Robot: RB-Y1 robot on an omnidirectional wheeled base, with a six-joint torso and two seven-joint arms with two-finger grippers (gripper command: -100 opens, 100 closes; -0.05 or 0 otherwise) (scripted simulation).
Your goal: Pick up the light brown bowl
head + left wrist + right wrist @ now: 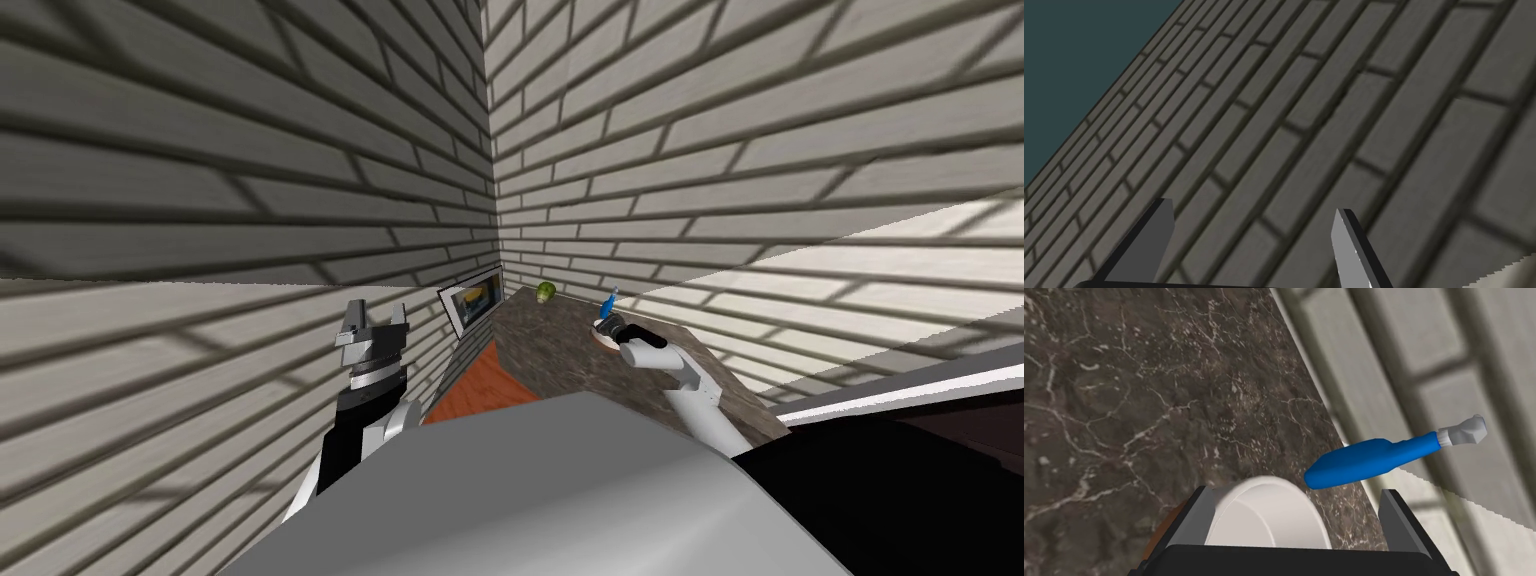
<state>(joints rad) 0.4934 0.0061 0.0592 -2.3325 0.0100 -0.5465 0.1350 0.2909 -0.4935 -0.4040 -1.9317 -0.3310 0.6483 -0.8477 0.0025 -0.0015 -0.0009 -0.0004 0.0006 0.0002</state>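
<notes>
Bowl (1264, 513), white inside and brown outside, sits on the dark marble counter (1149, 388) just beside the blue spray bottle (1364, 460). Right gripper (1296, 493) is on the bowl's side of the bottle, fingers spread wide, bowl rim between them, nothing gripped. Left gripper (1254, 212) is well apart from the bottle, fingers spread, empty.
</notes>
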